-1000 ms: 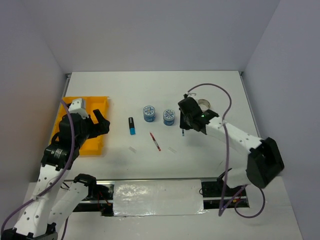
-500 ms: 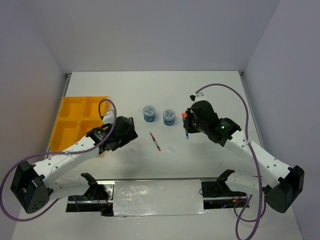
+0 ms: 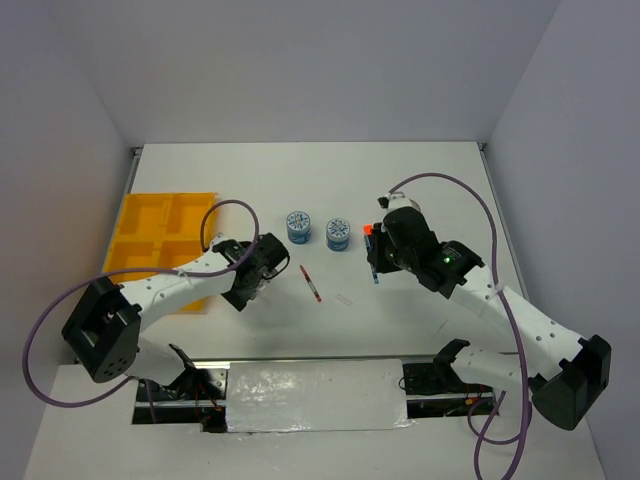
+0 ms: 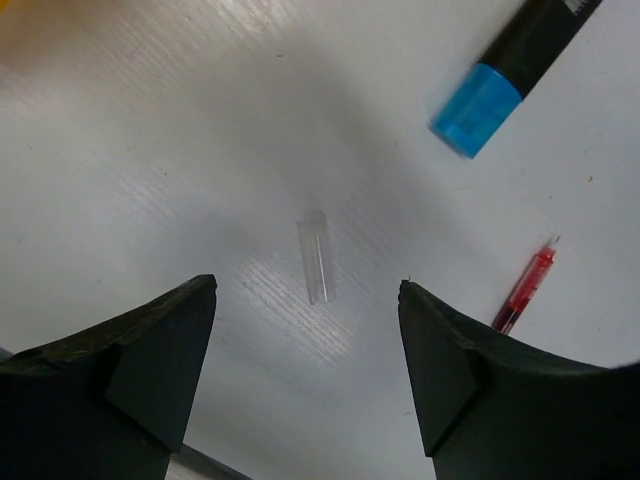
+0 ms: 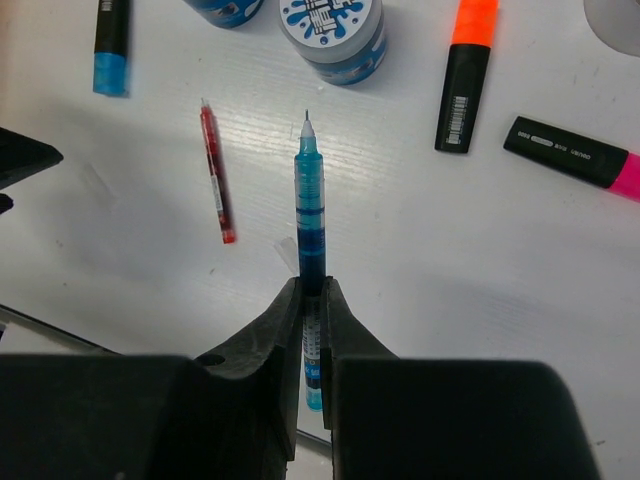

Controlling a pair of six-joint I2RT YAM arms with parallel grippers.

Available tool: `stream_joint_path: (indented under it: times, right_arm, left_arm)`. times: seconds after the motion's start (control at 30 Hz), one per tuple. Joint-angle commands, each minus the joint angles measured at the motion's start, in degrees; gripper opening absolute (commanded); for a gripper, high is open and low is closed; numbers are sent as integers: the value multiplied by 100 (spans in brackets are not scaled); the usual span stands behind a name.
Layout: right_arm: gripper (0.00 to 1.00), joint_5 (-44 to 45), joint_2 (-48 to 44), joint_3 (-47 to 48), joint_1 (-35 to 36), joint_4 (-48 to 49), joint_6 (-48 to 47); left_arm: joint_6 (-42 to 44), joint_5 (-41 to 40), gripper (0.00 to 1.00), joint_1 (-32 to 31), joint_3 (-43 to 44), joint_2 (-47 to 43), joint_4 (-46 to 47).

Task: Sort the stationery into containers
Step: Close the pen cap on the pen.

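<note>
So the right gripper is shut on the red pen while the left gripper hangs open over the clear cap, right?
No: the right gripper is shut on the blue pen; the red pen lies on the table, as the right wrist view shows. The left gripper does hang open over the clear cap.

The desk is carrying a yellow tray, two blue jars, a red pen, a clear cap and three highlighters.
</note>
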Motion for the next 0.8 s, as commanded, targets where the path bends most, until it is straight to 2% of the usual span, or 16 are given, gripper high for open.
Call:
stream_joint_path:
  times: [0.0,0.17,0.4,0.5,0.77]
  right_arm:
    - [0,-56,28,8,63,190,-108]
    - [0,-179,134,8,72,313,-169]
    - [0,-284,142,-63,98,401,-222]
    - [0,-346,116,-107,116,472,-222]
    - [0,-372,160,-98,177,472,-275]
  left_arm:
    - [-364,133,85,-24,172,256,-124]
    - [-425,327,78,-15,383,765,-211]
    - [-505,441,76,-15,278,968,-62]
    - [-531,467,70,-24,138,969,104]
    - [-531,573,68,11,40,1188,316]
